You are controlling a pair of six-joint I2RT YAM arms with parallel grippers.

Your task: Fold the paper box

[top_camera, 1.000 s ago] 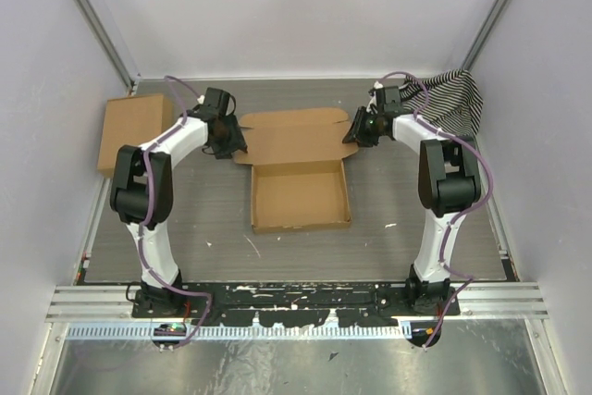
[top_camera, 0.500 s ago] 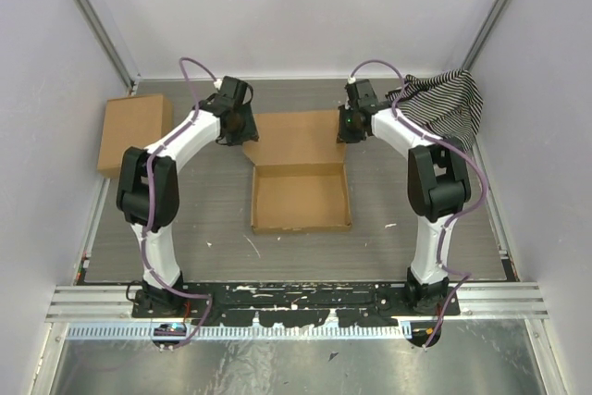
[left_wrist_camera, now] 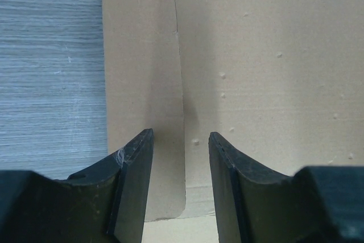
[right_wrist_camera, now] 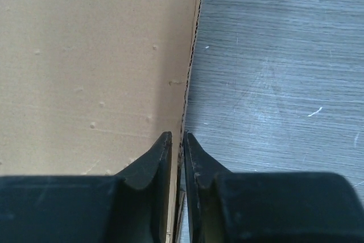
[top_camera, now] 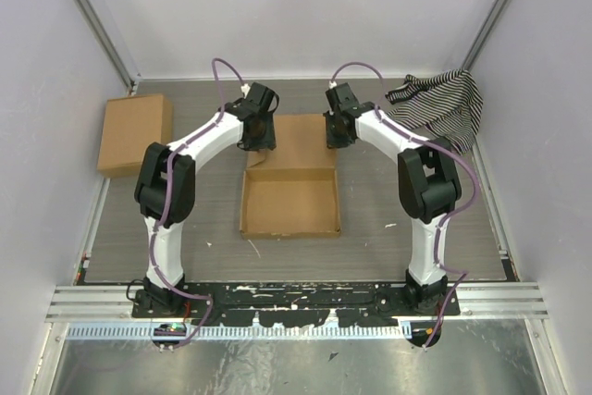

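The likeliest trouble is a lopsided fold: the right fingers are pinched almost closed on the upturned right side flap of the lid, while the left fingers stand apart over the left side flap, astride its edge and clamping nothing I can see. Driven from one corner, the lid could twist, crease off its score line or slip out of so thin a pinch. The flap might also land outside the wall instead of tucking in. Nothing pins the tray, so a push could slide it toward the near edge. The paper box sits mid-counter, its lid on the far side and its tray open and empty. The squarer cardboard box at far left is closed, so its contents are hidden.
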